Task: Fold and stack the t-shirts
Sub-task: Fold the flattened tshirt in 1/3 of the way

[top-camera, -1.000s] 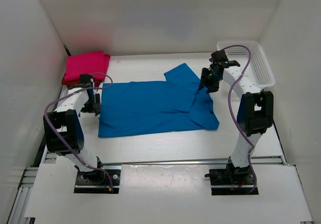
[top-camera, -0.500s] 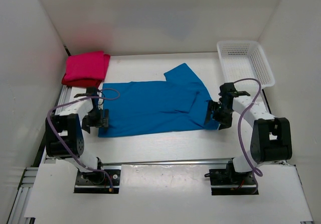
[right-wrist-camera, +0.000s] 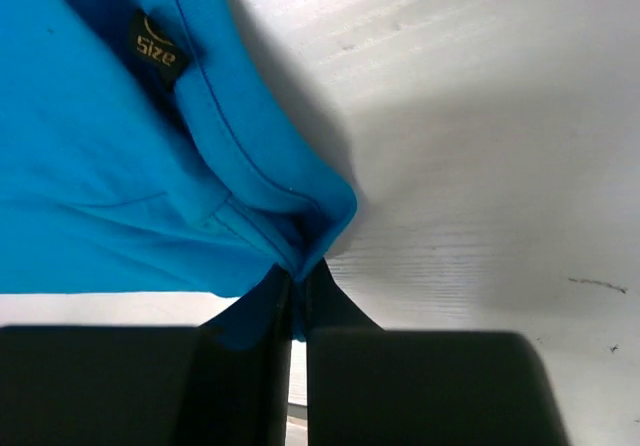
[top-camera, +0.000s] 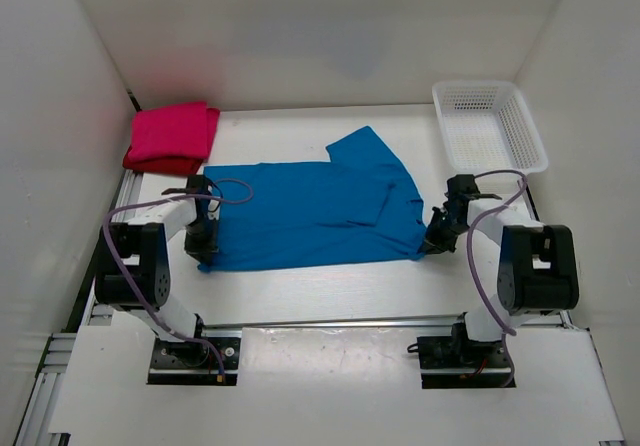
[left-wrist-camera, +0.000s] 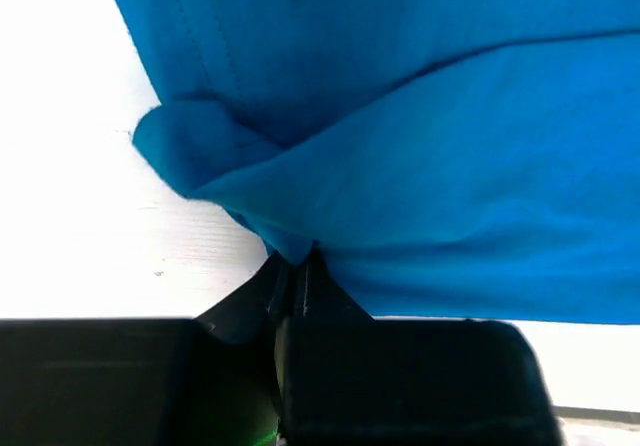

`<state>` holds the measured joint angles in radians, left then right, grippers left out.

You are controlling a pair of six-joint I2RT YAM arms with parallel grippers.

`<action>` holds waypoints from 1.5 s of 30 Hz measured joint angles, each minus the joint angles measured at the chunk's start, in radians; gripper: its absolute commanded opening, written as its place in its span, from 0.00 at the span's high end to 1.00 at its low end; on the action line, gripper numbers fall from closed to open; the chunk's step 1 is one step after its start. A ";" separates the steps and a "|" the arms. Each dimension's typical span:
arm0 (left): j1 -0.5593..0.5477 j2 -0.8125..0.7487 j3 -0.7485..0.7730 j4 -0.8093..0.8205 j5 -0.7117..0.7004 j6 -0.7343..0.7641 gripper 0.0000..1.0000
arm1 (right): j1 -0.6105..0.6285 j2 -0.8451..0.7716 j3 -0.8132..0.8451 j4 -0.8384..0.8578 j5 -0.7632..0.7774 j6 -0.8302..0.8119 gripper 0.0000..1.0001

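Note:
A bright blue t-shirt (top-camera: pixel 310 213) lies spread across the middle of the table, one sleeve folded over at its right. My left gripper (top-camera: pixel 206 253) is shut on its near-left corner; the left wrist view shows blue t-shirt cloth (left-wrist-camera: pixel 400 146) bunched and pinched at the left gripper (left-wrist-camera: pixel 297 258). My right gripper (top-camera: pixel 430 246) is shut on the near-right corner; in the right wrist view the hemmed edge of the blue t-shirt (right-wrist-camera: pixel 120 166) is caught in the right gripper (right-wrist-camera: pixel 300 269), near a black size label (right-wrist-camera: pixel 157 51). A folded magenta-pink t-shirt (top-camera: pixel 173 132) lies on a dark red t-shirt (top-camera: pixel 150 161) at the back left.
A white mesh basket (top-camera: pixel 488 124) stands at the back right. White walls close in the table on three sides. A metal rail (top-camera: pixel 330 322) runs along the near edge, in front of the arm bases.
Both grippers came down from beside the shirt to its near corners and shut on the cloth. The near-right corner has been drawn in slightly.

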<state>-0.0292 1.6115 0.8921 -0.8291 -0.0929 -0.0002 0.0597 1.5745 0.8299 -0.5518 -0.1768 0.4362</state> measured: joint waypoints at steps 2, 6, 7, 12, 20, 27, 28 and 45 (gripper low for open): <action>0.000 -0.024 -0.021 0.017 -0.006 -0.001 0.90 | -0.011 -0.035 -0.034 0.018 -0.003 0.008 1.00; 0.008 -0.077 -0.072 0.034 -0.064 -0.001 0.90 | -0.019 -0.142 -0.116 -0.006 -0.001 0.037 1.00; 0.016 -0.092 -0.087 0.035 -0.085 -0.001 0.90 | -0.018 -0.171 -0.132 -0.025 -0.002 0.047 1.00; 0.053 -0.152 -0.132 -0.006 -0.160 -0.006 0.57 | -0.018 -0.343 -0.240 -0.097 -0.025 0.117 0.82; 0.037 -0.212 -0.116 -0.066 -0.383 0.000 0.24 | -0.010 -0.491 -0.368 -0.156 -0.017 0.202 0.61; -0.397 -0.210 0.341 -0.017 -0.450 -0.001 0.25 | -0.008 -0.470 -0.369 -0.136 -0.044 0.221 0.65; -0.494 -0.197 0.394 0.003 -0.452 0.000 0.25 | -0.007 -0.468 -0.369 -0.134 -0.045 0.222 0.65; -1.064 0.528 0.779 0.131 -0.188 0.003 0.47 | -0.002 -0.494 -0.383 -0.121 -0.047 0.235 0.65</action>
<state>-1.0927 2.1399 1.6714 -0.6983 -0.2813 0.0025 0.0574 1.0805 0.4465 -0.6727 -0.2241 0.6708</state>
